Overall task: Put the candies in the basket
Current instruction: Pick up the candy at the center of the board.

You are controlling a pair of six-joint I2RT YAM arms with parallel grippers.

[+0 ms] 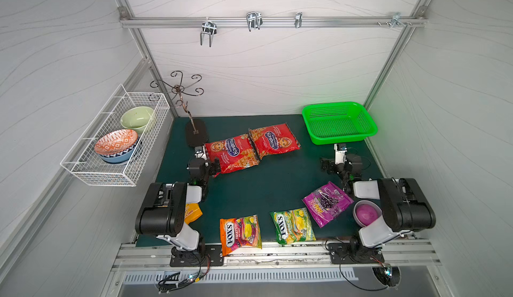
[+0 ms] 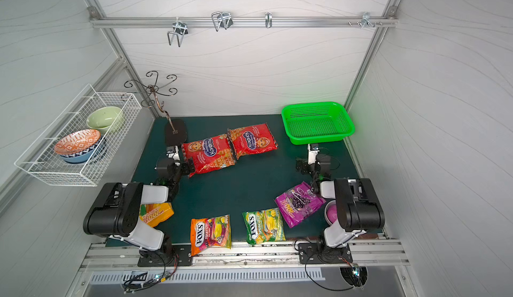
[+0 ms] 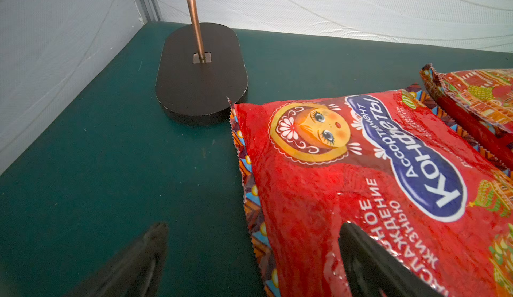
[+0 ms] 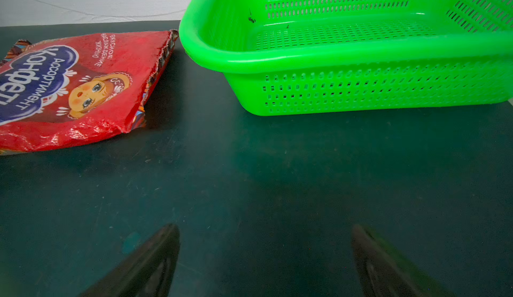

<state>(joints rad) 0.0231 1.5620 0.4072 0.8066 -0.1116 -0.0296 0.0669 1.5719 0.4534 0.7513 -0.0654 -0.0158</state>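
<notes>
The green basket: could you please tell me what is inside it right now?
Nothing shows inside the green basket: both top views show its bare perforated floor. The nearest red candy bag lies outside on the mat. Its near wall hides a strip of floor.

White wavy-textured walls (image 1: 263, 68) enclose my dark green table (image 1: 263, 187). A hook rail (image 1: 277, 22) crosses the far wall; a white wire basket (image 1: 105, 174) hangs left.
</notes>
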